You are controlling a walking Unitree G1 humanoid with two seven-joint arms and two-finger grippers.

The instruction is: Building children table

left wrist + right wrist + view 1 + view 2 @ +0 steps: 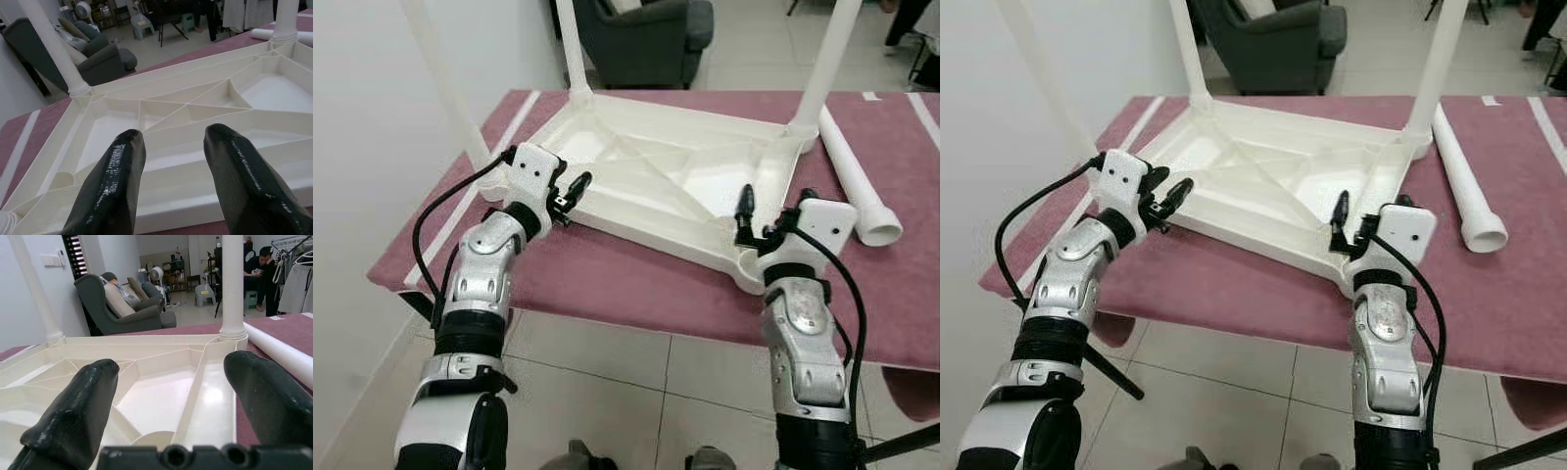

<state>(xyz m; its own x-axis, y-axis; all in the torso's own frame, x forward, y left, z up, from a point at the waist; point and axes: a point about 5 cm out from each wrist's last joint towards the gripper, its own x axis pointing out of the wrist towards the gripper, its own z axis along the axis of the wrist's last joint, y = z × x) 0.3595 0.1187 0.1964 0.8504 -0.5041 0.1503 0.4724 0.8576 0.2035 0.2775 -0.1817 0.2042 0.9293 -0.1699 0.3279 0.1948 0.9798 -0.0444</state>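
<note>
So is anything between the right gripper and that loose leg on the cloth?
Nothing visible. The right gripper hovers open over the upturned tabletop's near corner; the loose leg lies to its right on the cloth, bare cloth between them.

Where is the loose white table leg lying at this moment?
In the left eye view, the loose leg lies flat on the maroon cloth, on the robot's right, just beside the upturned tabletop.

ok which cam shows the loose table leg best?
Left eye view: the loose leg lies full length on the maroon cloth, open end visible. Right eye view matches. Right wrist view catches part of it; left wrist view, a far sliver.
</note>
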